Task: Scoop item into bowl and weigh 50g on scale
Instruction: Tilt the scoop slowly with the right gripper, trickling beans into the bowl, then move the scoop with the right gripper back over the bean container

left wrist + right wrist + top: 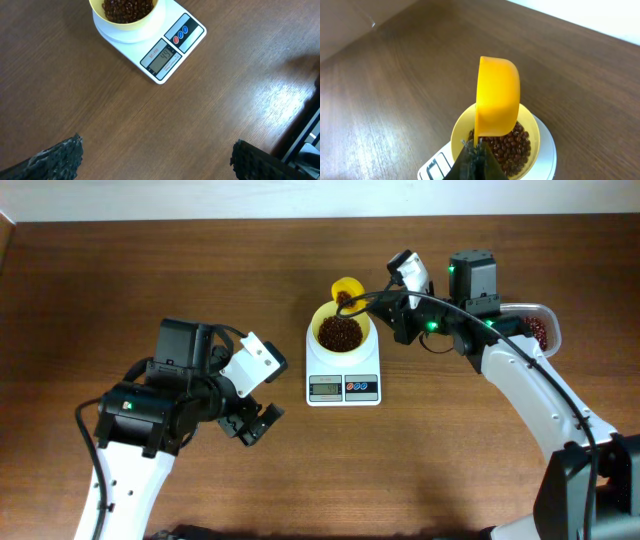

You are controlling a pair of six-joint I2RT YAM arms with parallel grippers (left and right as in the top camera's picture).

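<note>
The pale yellow bowl (317, 330) stands on the white scale (343, 385) and holds dark red-brown beans (340, 333). My right gripper (378, 302) is shut on the handle of a bright yellow scoop (346, 288), which is tipped on its side over the bowl's far rim. In the right wrist view the scoop (497, 97) hangs over the beans (512, 147) in the bowl (460, 131), just ahead of my right gripper (475, 150). My left gripper (255, 423) is open above bare table, left of the scale (172, 47); its fingers (60, 157) stand wide apart.
A clear plastic tub (548, 315) with more beans sits at the right edge behind my right arm. The scale's display (162, 59) shows digits and faces the table's front edge. Bare wooden tabletop lies under my left gripper (157, 155).
</note>
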